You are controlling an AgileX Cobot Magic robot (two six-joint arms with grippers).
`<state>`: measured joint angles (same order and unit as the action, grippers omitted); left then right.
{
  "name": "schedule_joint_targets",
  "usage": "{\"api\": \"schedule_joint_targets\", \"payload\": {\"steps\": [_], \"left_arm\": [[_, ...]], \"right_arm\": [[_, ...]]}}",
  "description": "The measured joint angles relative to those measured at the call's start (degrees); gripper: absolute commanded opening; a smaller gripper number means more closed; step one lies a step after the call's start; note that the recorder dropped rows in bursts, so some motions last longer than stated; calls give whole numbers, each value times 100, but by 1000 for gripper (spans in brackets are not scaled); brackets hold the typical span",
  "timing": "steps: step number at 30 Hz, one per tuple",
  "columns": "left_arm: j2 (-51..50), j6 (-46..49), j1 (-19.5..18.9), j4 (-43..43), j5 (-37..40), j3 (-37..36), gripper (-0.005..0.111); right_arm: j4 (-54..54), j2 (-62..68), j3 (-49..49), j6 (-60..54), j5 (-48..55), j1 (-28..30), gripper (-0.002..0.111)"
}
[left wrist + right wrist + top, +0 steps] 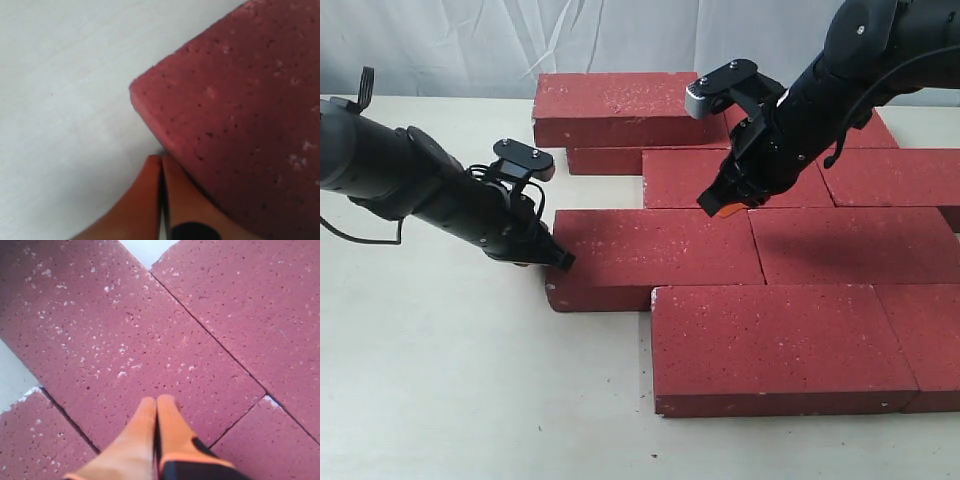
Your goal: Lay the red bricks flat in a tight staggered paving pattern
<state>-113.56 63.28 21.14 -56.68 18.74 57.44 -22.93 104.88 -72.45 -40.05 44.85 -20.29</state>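
Red bricks [770,330] sit flat on the table [440,400], staggered. Left jaws are pinched shut, empty, fingertips [147,190] at the end corner of the middle-row brick [650,255]; right jaws shut and empty over the same brick. I'd nudge slow and square so it doesn't pivot.

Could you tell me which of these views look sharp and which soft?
Exterior view: sharp, evenly lit, faint shadows beneath the red bricks. Left wrist view: soft throughout, table washed out. Right wrist view: brick speckles crisp, right gripper blurred.
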Motion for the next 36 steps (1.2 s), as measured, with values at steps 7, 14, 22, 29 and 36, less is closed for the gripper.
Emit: {"api": "schedule_joint_targets", "payload": {"steps": [7, 14, 22, 29, 36], "left_arm": [[26, -26, -11, 138, 141, 0, 0], [26, -26, -20, 127, -103, 0, 0], [35, -135, -279, 115, -255, 0, 0], [35, -156, -329, 115, -50, 0, 0], [160, -156, -329, 115, 446, 0, 0]], "right_arm": [[0, 0, 0, 0, 0, 0, -1], [-2, 0, 202, 0, -368, 0, -1], [-12, 0, 218, 0, -591, 0, -1], [-24, 0, 218, 0, -589, 0, -1], [-38, 0, 218, 0, -534, 0, -1]]}}
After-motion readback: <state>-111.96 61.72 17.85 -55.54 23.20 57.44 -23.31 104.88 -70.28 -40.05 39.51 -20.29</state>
